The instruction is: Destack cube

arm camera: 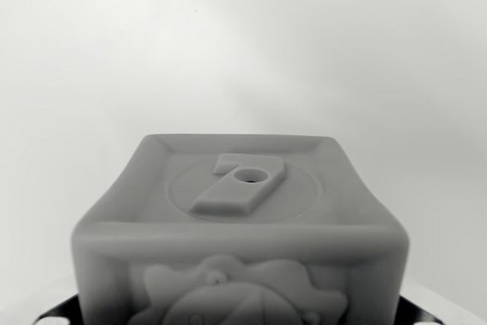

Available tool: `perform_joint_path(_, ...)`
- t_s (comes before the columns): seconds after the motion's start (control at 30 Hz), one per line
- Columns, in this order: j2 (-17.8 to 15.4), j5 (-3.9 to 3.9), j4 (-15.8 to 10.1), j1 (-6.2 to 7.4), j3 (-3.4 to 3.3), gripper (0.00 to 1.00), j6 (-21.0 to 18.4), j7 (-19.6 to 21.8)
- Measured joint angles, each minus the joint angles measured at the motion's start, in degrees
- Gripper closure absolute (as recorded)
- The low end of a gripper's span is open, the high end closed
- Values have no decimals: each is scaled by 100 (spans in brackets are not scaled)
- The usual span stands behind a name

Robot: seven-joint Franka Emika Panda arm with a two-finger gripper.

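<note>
Cube (240, 230) fills the lower middle of the wrist view, close under the camera, its top face bearing a raised numeral 7 (237, 185) inside a shallow ring and its near face carrying an embossed picture cut off by the lower edge. It looks like a moulded toy block: stiff, light, with rounded corners and smooth walls that may prove a little slippery. The plain side walls on the view's left and right are where it is clamped, low enough to avoid the raised rim on top. The fingers can barely be made out; only dark corners (53, 313) show at the bottom edge, but they are closed on the cube. Whether anything is under the cube, another block or the table, is hidden beneath it, and the background is a pale blur.
</note>
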Motion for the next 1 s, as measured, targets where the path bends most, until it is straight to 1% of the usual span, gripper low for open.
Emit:
perform_joint_path(0.37, 251, -16, 32, 25, -32, 100, 224, 2)
perform_joint_path(1.0, 735, -25, 149, 95, -116, 100, 591, 4)
